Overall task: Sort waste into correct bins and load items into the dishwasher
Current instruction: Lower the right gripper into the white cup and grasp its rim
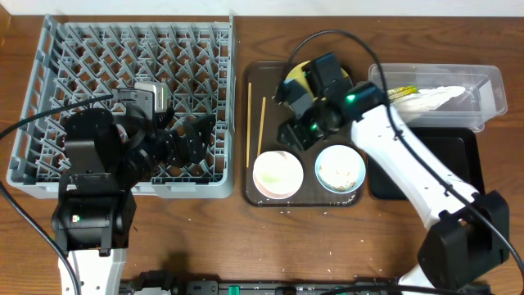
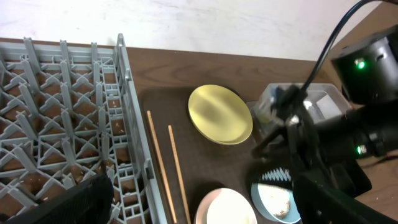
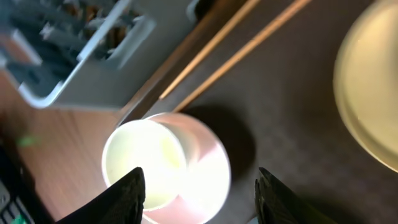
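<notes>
A large square grey plastic dish rack [image 1: 82, 65] with upright pegs sits at the left of the wooden bench [image 1: 205, 238]. The left gripper [image 1: 195, 139] hangs over the rack's near right part with its jaws spread wide and nothing between them.

Just right of the rack lies a dark brown rectangular serving tray [image 1: 268, 75]. Along its left edge lie two thin wooden chopsticks [image 1: 250, 123]. They are nearly parallel and slightly apart, with long axes running from the far side toward the near side, in line with the rack's wall. A round yellow plate [image 2: 221, 114] lies flat at the far end of the tray.

A white bowl [image 1: 278, 174] stands at the near end, and a small white cup [image 3: 146, 165] appears to sit inside it, off to one side. The right gripper [image 3: 199, 199] hovers over the tray just beyond this bowl, its jaws apart and pinching nothing. Beside the white bowl stands a light blue bowl [image 1: 340, 168] holding whitish-beige rice-like crumbs [image 1: 338, 174].

At the far right, a clear rectangular plastic tub [image 1: 491, 82] holds a green-yellow snack wrapper [image 1: 401, 92] and crumpled white paper [image 1: 442, 94]. A shallow glossy black tray [image 1: 463, 156] lies just nearer than the tub.
</notes>
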